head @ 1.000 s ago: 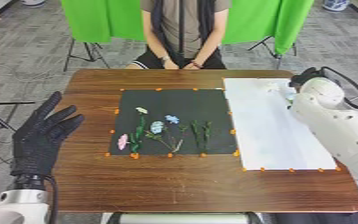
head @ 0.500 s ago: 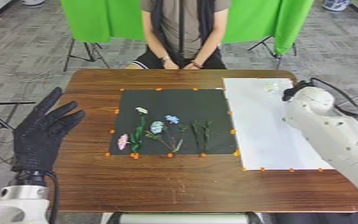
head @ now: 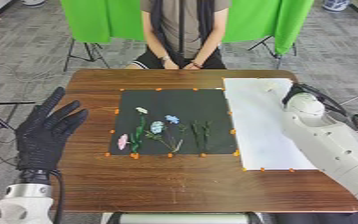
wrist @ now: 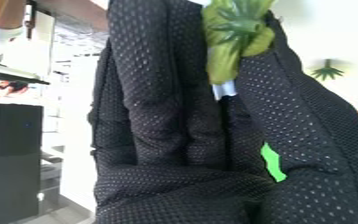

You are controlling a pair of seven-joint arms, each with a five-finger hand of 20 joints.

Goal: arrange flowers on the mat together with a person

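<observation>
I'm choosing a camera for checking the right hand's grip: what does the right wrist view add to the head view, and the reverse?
The right wrist view: a yellow-green flower pinched in the right hand.
The head view: the open left hand, and a pink flower, a white flower and blue flowers on the black mat.
Both: the right hand.
</observation>
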